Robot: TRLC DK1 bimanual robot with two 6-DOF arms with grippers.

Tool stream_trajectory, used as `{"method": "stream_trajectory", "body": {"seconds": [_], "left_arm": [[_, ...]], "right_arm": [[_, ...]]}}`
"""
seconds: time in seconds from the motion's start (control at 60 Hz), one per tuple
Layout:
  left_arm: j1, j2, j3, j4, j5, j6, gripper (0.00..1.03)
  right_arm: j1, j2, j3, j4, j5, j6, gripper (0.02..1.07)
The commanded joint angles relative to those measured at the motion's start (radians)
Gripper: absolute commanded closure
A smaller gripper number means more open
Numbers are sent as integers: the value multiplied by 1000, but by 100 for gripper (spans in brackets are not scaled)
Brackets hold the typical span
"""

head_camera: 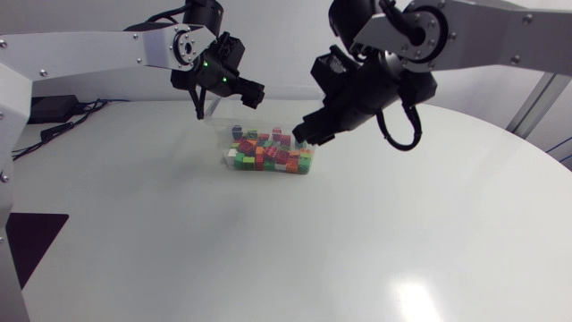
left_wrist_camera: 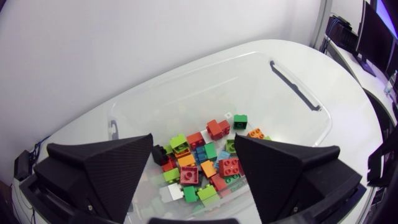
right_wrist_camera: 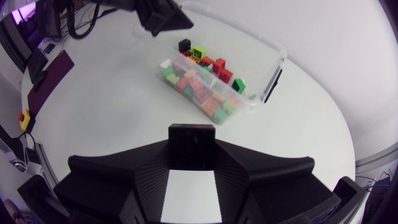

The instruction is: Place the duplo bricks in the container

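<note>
The clear container (left_wrist_camera: 261, 87), holding a heap of coloured duplo bricks (left_wrist_camera: 205, 158), sits near the table's (head_camera: 357, 250) far edge, with the left pincer (left_wrist_camera: 194, 140) spread wide above it and the right pincer (right_wrist_camera: 191, 157) nearby pinching a black brick (right_wrist_camera: 191, 142).

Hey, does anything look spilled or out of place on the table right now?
Nothing stands out. The clear container sits flat on the table, the duplo bricks lie loose inside it, and none shows on the tabletop. The right gripper appears to hold a black brick.
</note>
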Motion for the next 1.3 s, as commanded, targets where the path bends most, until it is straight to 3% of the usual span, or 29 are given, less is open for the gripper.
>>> {"method": "stream_trajectory", "body": {"seconds": [0.0,0.4,0.8,0.833,0.9,0.95,1.133,1.283], "left_arm": [[26,-71,-74,-5,-2,33,4],[84,-485,-520,35,9,153,4],[89,-760,-793,86,20,179,4],[89,-780,-812,86,20,181,4],[87,-830,-867,103,20,185,4],[87,-866,-898,116,20,185,4],[96,-1021,-1017,167,18,184,4],[159,-1151,-1086,198,18,170,4]], "right_arm": [[-9,16,64,27,7,-16,76],[-18,198,222,235,16,-12,76],[-17,385,322,386,38,-25,74],[-17,408,342,386,41,-25,68],[-12,454,375,386,59,-30,27],[-9,476,391,386,74,-38,6],[-9,462,391,386,101,-53,6],[-28,346,293,417,128,-70,6]]}}
